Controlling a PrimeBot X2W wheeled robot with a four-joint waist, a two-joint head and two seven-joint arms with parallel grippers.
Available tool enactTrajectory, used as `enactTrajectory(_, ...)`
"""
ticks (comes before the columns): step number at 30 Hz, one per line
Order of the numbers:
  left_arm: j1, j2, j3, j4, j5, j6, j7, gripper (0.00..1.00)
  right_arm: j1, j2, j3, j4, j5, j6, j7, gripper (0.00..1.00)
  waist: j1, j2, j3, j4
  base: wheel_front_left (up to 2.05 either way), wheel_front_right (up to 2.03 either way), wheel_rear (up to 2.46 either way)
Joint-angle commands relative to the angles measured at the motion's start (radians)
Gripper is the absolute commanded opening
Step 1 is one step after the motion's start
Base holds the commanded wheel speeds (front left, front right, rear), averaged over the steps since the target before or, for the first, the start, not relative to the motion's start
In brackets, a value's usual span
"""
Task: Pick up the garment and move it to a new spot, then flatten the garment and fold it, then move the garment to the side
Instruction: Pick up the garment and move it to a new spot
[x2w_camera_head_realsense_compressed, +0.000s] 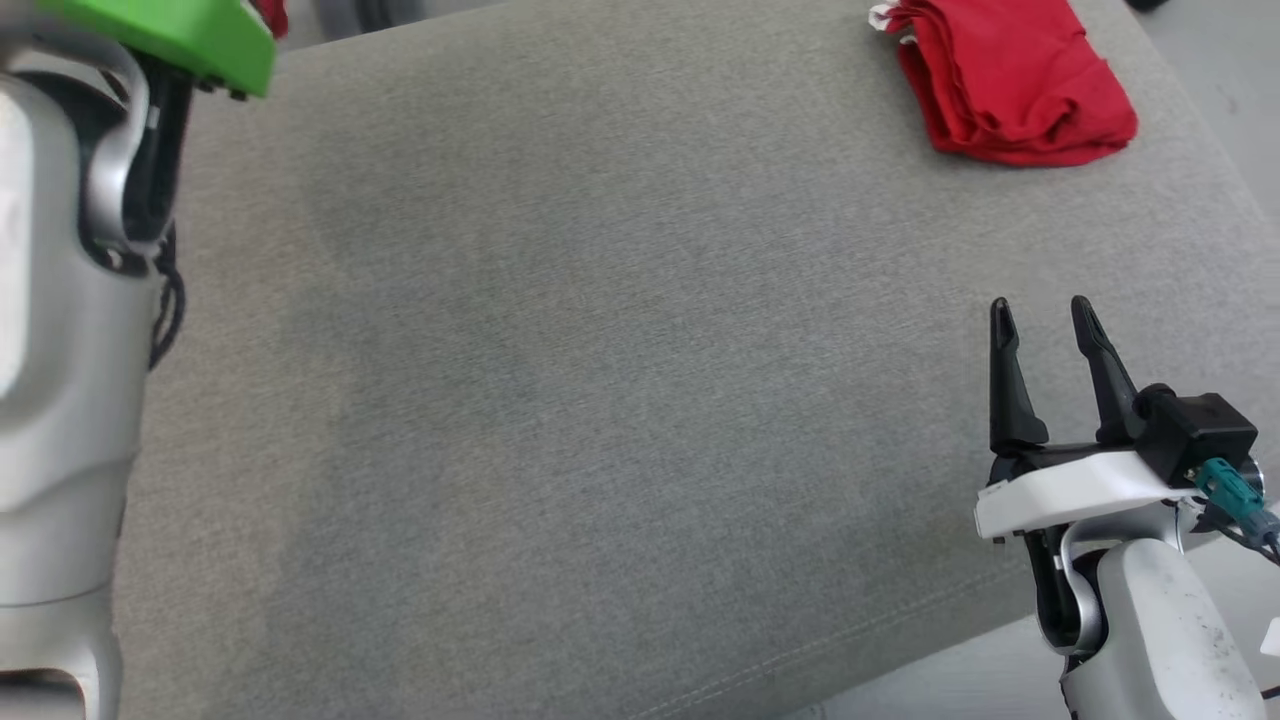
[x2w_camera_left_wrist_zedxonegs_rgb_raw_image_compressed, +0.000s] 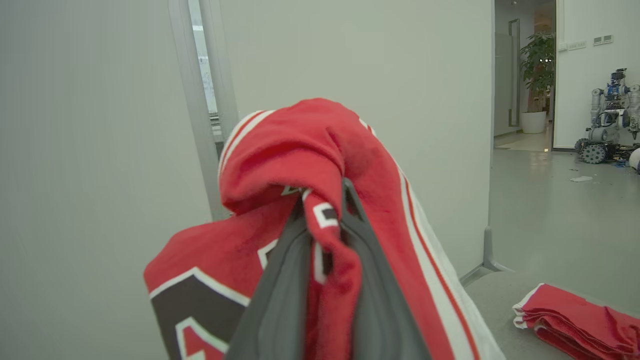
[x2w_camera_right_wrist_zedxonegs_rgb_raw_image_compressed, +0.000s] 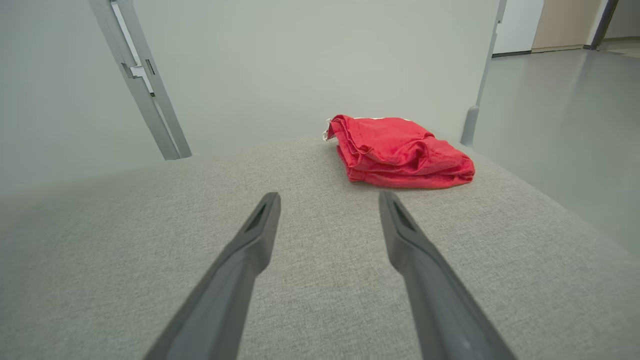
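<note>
Red garment (x2w_camera_left_wrist_zedxonegs_rgb_raw_image_compressed: 290, 145) inside left pincer (x2w_camera_left_wrist_zedxonegs_rgb_raw_image_compressed: 324, 192)

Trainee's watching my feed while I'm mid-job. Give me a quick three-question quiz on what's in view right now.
1. True or false: the right gripper is holding cloth.
2. Pick one: the folded red pile lies on the grey cushion at its A) near left corner, B) far right corner, C) centre.
3. Fill in: the left gripper is shut on the striped garment, whose main colour is ___.

Key: 1 false, its jaws are open and empty; 2 B; 3 red.
</note>
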Motion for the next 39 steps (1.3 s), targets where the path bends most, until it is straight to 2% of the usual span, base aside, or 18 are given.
enactTrajectory(1,0.036,-0.006,-0.004,-0.003,-0.009,0.008,-0.002,0.0,-0.005,0.002,0.003,-0.007,0.013,0.0,-0.004,1.0,0.0,-0.0001,0.012,-0.075,0.0,0.0,0.0)
enactTrajectory(11,0.262,-0.083,-0.087,0.069,-0.028,0.017,-0.057,0.0,-0.003,0.002,0.01,-0.018,0.035,0.0,-0.004,1.0,0.0,-0.0001,0.035,-0.083,0.0,0.0,0.0)
enactTrajectory(18,0.416,-0.16,-0.187,0.191,-0.026,-0.012,-0.108,0.0,-0.013,0.002,0.021,-0.014,0.031,0.0,-0.004,1.0,0.0,-0.0001,0.034,-0.061,0.0,0.0,0.0)
enactTrajectory(25,0.475,-0.224,-0.277,0.294,-0.027,-0.037,-0.151,0.0,-0.008,0.002,0.036,-0.004,0.029,0.0,-0.005,1.0,0.0,-0.0001,0.019,-0.039,0.0,0.0,0.0)
enactTrajectory(26,0.473,-0.23,-0.286,0.304,-0.027,-0.04,-0.163,0.22,-0.006,0.002,0.037,-0.001,0.026,0.0,-0.005,1.0,0.0,-0.0001,0.013,-0.034,0.0,0.0,0.0)
enactTrajectory(27,0.468,-0.233,-0.289,0.31,-0.023,-0.042,-0.174,0.99,-0.004,0.001,0.038,0.001,0.025,0.0,-0.005,1.0,0.0,-0.0001,0.009,-0.03,0.0,0.0,0.0)
enactTrajectory(33,0.434,-0.238,-0.265,0.335,-0.032,-0.032,-0.245,1.0,0.014,0.001,0.035,0.01,0.009,0.0,-0.005,1.0,0.0,-0.0001,-0.045,0.011,0.0,0.0,0.0)
enactTrajectory(39,0.448,-0.199,-0.194,0.322,-0.046,-0.004,-0.273,1.0,0.033,0.001,0.025,0.012,-0.015,0.0,-0.005,1.0,0.0,-0.0001,-0.097,0.075,0.0,0.0,0.0)
